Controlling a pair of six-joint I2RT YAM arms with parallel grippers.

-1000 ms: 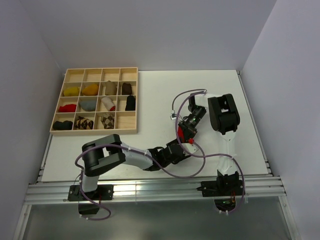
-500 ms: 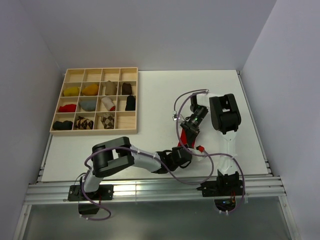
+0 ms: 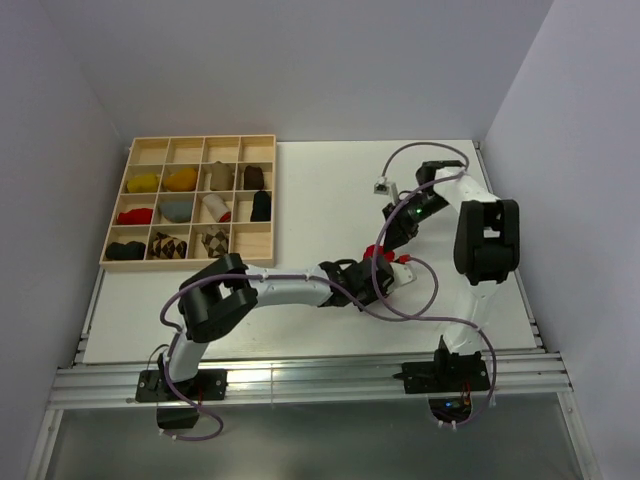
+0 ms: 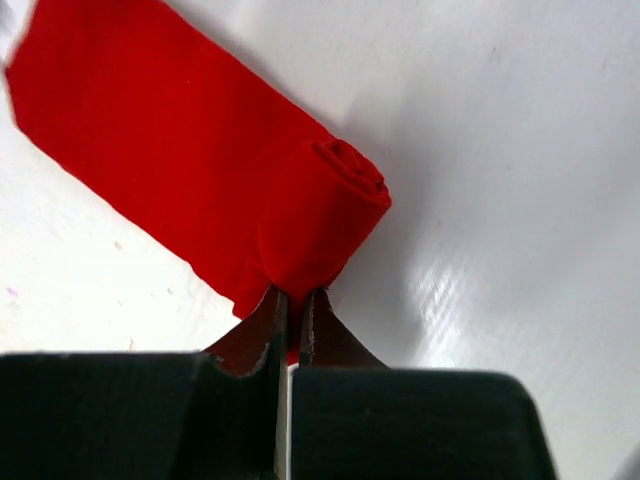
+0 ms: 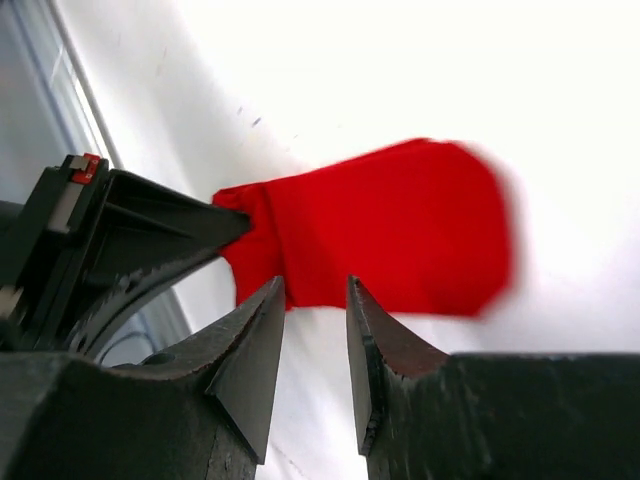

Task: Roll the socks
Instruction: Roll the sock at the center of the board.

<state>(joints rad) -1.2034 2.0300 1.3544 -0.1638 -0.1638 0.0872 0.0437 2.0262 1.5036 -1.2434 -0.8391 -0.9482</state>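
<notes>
We see the left gripper (image 4: 292,298) clenched on the red sock (image 4: 190,150): its two fingertips meet with almost no gap and pinch the fabric at the near end of the rolled part. The roll is a tight spiral lying just in front of these fingertips. The unrolled rest of the sock stretches flat away from it, up and to the left in the wrist view, on the white table (image 4: 500,150). The right gripper (image 5: 314,295) is released; its jaws stand a little apart with only table between them, and the flat rounded end of the sock lies just beyond its fingertips. Whether those fingertips touch the fabric we cannot tell, because the sock is blurred there. In the top view both grippers are close together at the sock, and the wooden tray (image 3: 188,264) is well apart, far to the left of the left gripper.
</notes>
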